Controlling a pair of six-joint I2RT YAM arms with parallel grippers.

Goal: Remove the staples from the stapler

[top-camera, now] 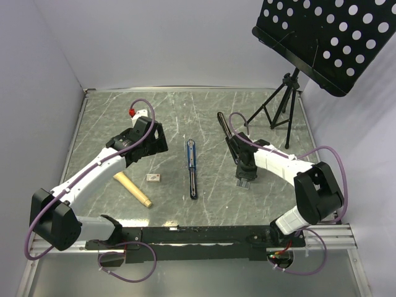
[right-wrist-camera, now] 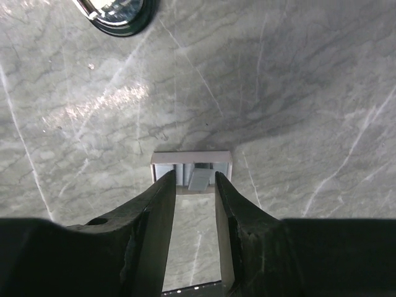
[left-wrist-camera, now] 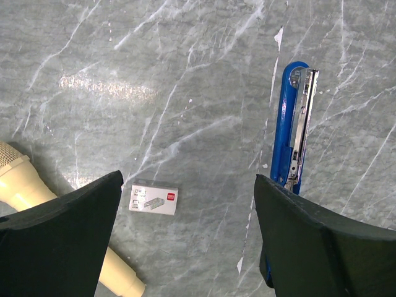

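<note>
A blue stapler (top-camera: 192, 167) lies opened flat at the table's middle; its silvery rail shows in the left wrist view (left-wrist-camera: 296, 130). A black stapler (top-camera: 224, 125) lies behind my right arm, and its end shows in the right wrist view (right-wrist-camera: 117, 11). A small open grey tray with short silvery-grey staples (right-wrist-camera: 192, 162) in it lies on the table right at my right gripper's (right-wrist-camera: 195, 177) fingertips, wider than the narrow gap between the fingers. That gripper (top-camera: 242, 178) points down at the table, slightly open. My left gripper (top-camera: 154, 142) is open and empty above the table, left of the blue stapler (left-wrist-camera: 189, 185).
A small tan-and-white box (top-camera: 153, 177) lies left of the blue stapler, also in the left wrist view (left-wrist-camera: 153, 201). A cream microphone lies near it. A black music stand (top-camera: 281, 102) stands at the back right. Walls enclose the table.
</note>
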